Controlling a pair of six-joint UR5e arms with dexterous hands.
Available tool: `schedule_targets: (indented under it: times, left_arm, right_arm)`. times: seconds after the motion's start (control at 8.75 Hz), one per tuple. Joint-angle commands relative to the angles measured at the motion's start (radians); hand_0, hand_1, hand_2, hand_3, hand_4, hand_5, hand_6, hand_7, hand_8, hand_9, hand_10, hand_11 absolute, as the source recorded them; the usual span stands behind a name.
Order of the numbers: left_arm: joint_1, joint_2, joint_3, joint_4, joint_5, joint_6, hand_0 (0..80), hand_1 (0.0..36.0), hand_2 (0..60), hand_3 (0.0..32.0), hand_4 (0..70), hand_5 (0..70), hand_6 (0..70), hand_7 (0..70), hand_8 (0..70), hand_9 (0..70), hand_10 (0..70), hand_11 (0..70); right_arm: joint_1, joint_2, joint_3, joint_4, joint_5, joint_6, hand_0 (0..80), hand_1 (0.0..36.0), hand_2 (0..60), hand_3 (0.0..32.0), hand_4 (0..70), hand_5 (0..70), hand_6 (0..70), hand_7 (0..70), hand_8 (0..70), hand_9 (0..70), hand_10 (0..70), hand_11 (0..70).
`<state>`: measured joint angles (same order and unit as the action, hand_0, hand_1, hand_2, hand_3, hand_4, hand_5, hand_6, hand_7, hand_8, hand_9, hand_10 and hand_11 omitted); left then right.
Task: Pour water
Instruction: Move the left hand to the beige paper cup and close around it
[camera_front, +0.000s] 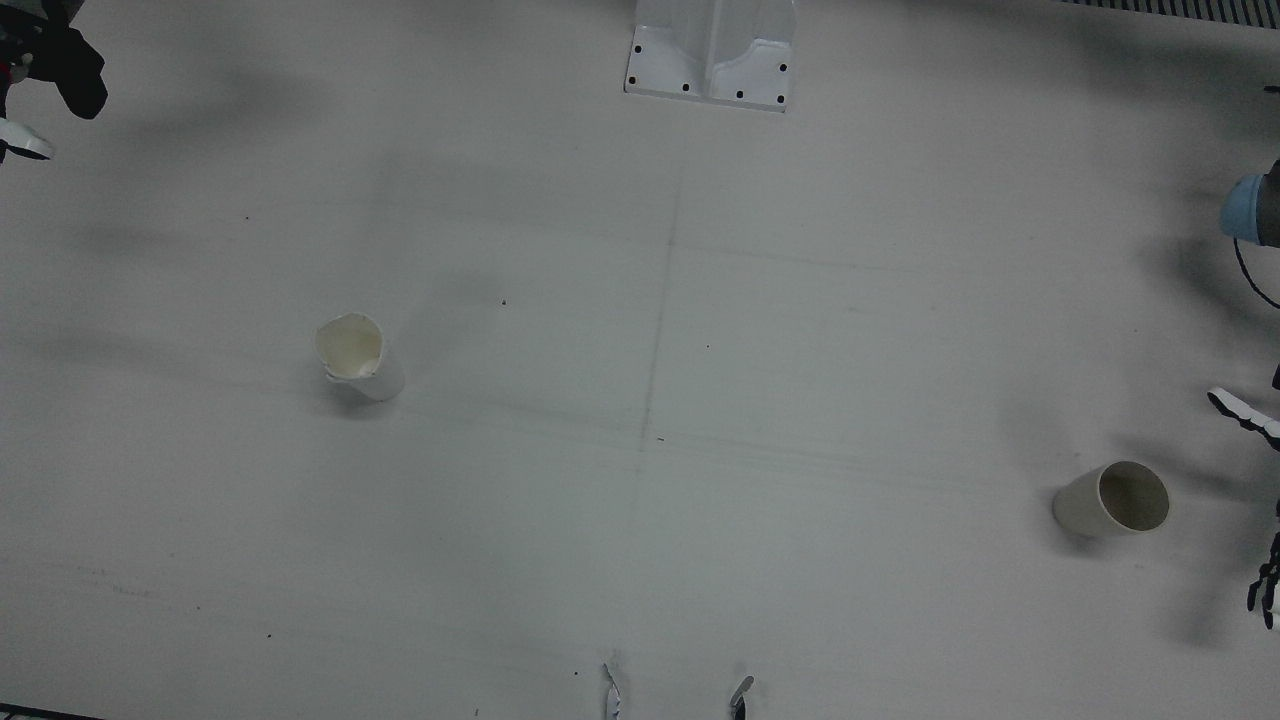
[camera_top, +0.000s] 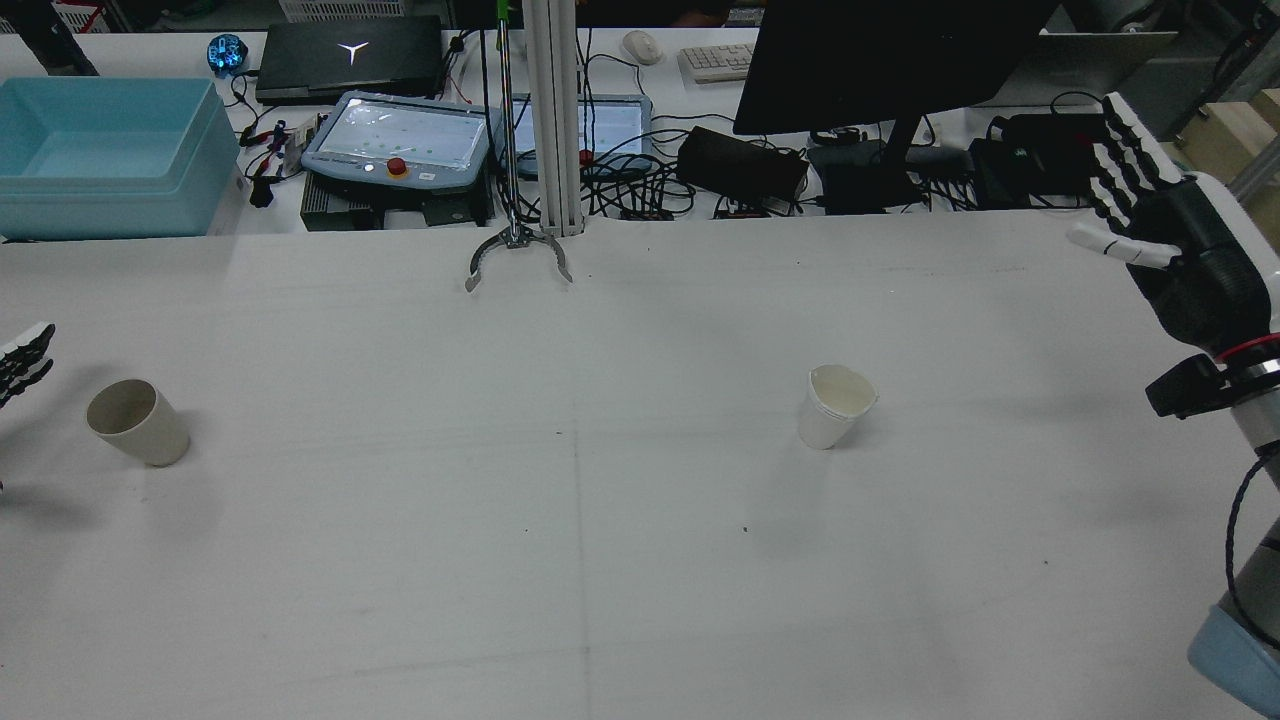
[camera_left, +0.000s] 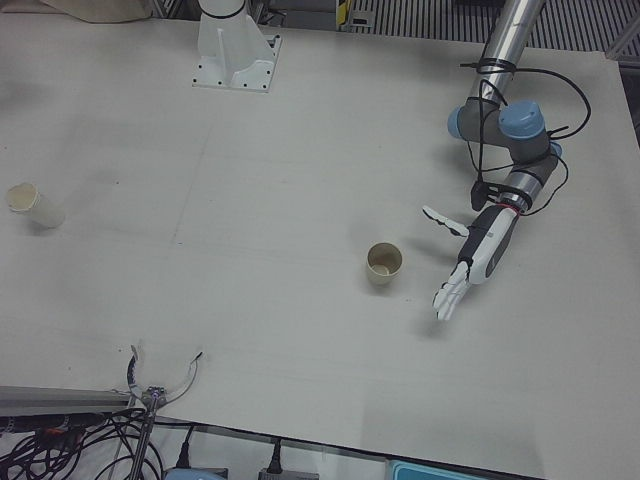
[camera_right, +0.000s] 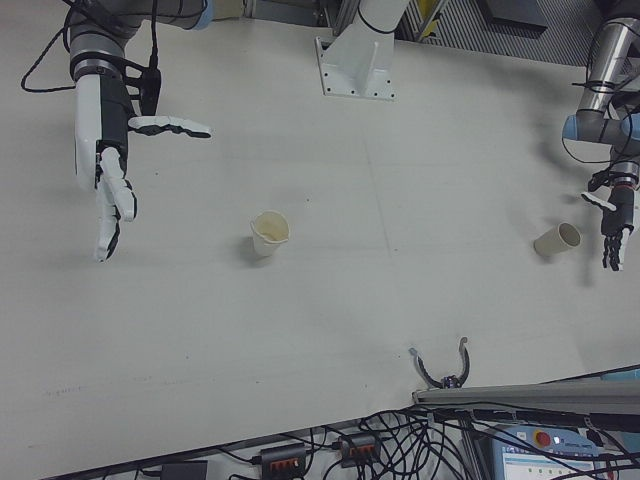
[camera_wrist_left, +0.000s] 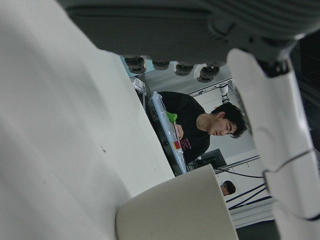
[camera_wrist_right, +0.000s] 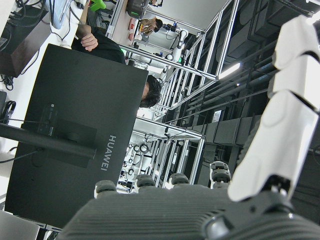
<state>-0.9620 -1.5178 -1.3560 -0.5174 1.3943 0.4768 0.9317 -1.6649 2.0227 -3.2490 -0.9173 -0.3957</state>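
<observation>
A beige paper cup (camera_left: 384, 264) stands upright on the white table near my left hand (camera_left: 470, 265). That hand is open, its fingers spread flat, a short gap to the side of the cup and not touching it. In the left hand view the beige cup (camera_wrist_left: 185, 210) fills the lower edge, next to a white finger (camera_wrist_left: 270, 125). A white cup with a pinched rim (camera_right: 268, 233) stands alone on the other half of the table. My right hand (camera_right: 105, 170) hangs open well off to that cup's side, holding nothing. The beige cup is empty; what is inside the white cup cannot be made out.
An arm's white pedestal base (camera_front: 710, 55) sits at the table's robot side. A metal claw tool (camera_top: 517, 255) pokes over the far edge. Behind it are a monitor (camera_top: 890, 60), a teach pendant, cables and a blue bin (camera_top: 100, 150). A person (camera_wrist_left: 200, 130) sits beyond the table.
</observation>
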Motion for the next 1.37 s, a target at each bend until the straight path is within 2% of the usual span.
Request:
schedule_targets:
  times: [0.0, 0.23, 0.46, 0.8, 0.91, 1.03, 1.14, 1.26]
  left_arm:
    - [0.017, -0.027, 0.009, 0.013, -0.004, 0.002, 55.5, 12.8, 0.0, 0.0, 10.1, 0.0, 3.0, 0.9, 0.0, 0.0, 2.5, 5.8]
    - [0.057, -0.062, 0.044, 0.023, -0.029, -0.001, 56.9, 13.6, 0.0, 0.0, 11.4, 0.0, 3.4, 1.0, 0.0, 0.0, 2.9, 6.4]
    - [0.071, -0.081, 0.060, 0.025, -0.029, -0.001, 53.9, 11.8, 0.0, 0.0, 11.3, 0.0, 3.1, 0.8, 0.0, 0.0, 2.8, 6.0]
    - [0.085, -0.085, 0.060, 0.026, -0.029, -0.001, 53.5, 10.8, 0.0, 0.0, 13.9, 0.0, 3.6, 1.1, 0.0, 0.0, 2.8, 5.9]
    - [0.089, -0.090, 0.060, 0.031, -0.029, -0.001, 55.9, 11.9, 0.0, 0.0, 16.6, 0.0, 3.9, 1.0, 0.0, 0.0, 2.7, 5.9]
    - [0.097, -0.091, 0.057, 0.036, -0.029, -0.003, 61.0, 15.4, 0.0, 0.0, 17.7, 0.0, 4.5, 1.4, 0.0, 0.0, 3.1, 6.8]
    - [0.097, -0.093, 0.054, 0.042, -0.029, -0.004, 64.6, 17.1, 0.0, 0.0, 19.0, 0.0, 4.9, 1.9, 0.0, 0.0, 3.2, 7.2]
    - [0.097, -0.102, 0.051, 0.051, -0.029, -0.007, 64.1, 16.7, 0.0, 0.0, 20.6, 0.0, 5.1, 1.9, 0.0, 0.0, 3.1, 7.0]
  right_arm:
    - [-0.002, 0.002, 0.001, 0.000, 0.000, -0.002, 47.1, 16.7, 14.6, 16.4, 0.0, 4.7, 3.3, 0.4, 2.3, 1.9, 0.0, 0.0]
    - [-0.002, 0.002, -0.001, 0.000, 0.000, -0.002, 47.0, 16.4, 15.0, 15.6, 0.0, 4.6, 3.8, 0.8, 2.4, 2.1, 0.0, 0.0]
    - [-0.001, 0.002, -0.002, 0.002, 0.000, -0.002, 46.9, 16.4, 15.5, 15.2, 0.0, 4.7, 4.3, 1.7, 2.5, 2.3, 0.0, 0.0]
    - [-0.004, 0.002, -0.002, 0.002, 0.000, -0.002, 46.9, 16.6, 16.1, 14.2, 0.0, 4.7, 4.5, 1.6, 2.5, 2.3, 0.0, 0.0]
    - [-0.004, 0.002, -0.002, 0.002, 0.000, -0.003, 46.9, 16.6, 16.4, 14.0, 0.0, 4.7, 4.7, 1.7, 2.6, 2.4, 0.0, 0.0]
    - [-0.004, 0.002, -0.002, 0.002, 0.000, -0.002, 46.9, 16.6, 16.6, 14.2, 0.0, 4.8, 4.7, 1.9, 2.7, 2.6, 0.0, 0.0]
    - [-0.004, 0.002, -0.002, 0.002, 0.000, -0.003, 46.8, 16.5, 16.8, 14.4, 0.0, 4.7, 4.8, 2.0, 2.5, 2.3, 0.0, 0.0]
    - [-0.005, 0.002, -0.004, 0.002, 0.000, -0.002, 46.7, 16.3, 16.7, 14.2, 0.0, 4.6, 4.9, 2.0, 2.5, 2.3, 0.0, 0.0]
